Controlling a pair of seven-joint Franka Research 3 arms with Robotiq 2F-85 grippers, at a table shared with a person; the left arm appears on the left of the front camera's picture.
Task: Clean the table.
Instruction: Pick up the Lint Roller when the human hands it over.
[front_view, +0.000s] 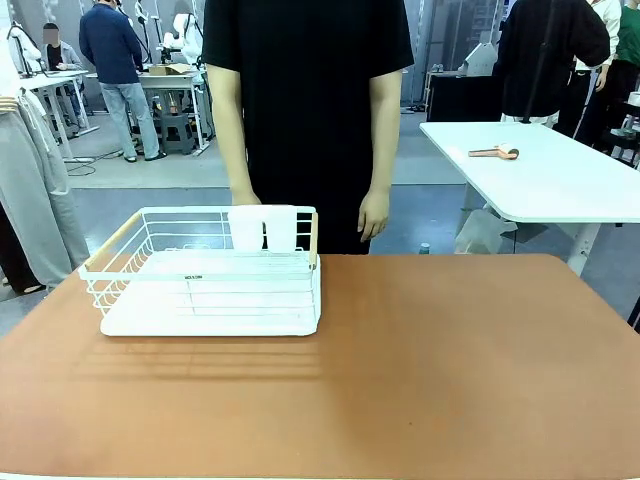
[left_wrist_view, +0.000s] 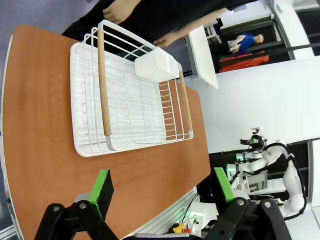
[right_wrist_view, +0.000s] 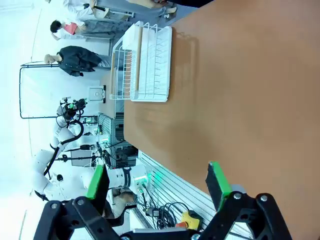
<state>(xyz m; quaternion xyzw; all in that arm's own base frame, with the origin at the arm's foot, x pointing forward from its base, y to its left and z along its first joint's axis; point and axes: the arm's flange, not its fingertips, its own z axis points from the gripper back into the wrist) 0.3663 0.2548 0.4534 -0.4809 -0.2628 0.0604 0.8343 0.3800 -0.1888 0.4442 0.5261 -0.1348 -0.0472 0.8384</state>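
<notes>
The reddish-brown table (front_view: 450, 370) spans the front view, and its top also shows in the left wrist view (left_wrist_view: 40, 125) and the right wrist view (right_wrist_view: 240, 90). A white wire dish rack (front_view: 205, 275) with wooden handles stands at the table's far left, with a white cup holder (front_view: 262, 228) on its far rim. My left gripper (left_wrist_view: 160, 187) is open above the table's near edge, short of the rack (left_wrist_view: 130, 95), with nothing between its green pads. My right gripper (right_wrist_view: 157, 182) is open too, over the near edge, far from the rack (right_wrist_view: 145, 65).
A person in black stands at the far edge behind the rack, hands (front_view: 373, 215) hanging at the sides. A white-topped table (front_view: 550, 170) with a small tool (front_view: 495, 152) on it stands at the back right. Other people are farther off.
</notes>
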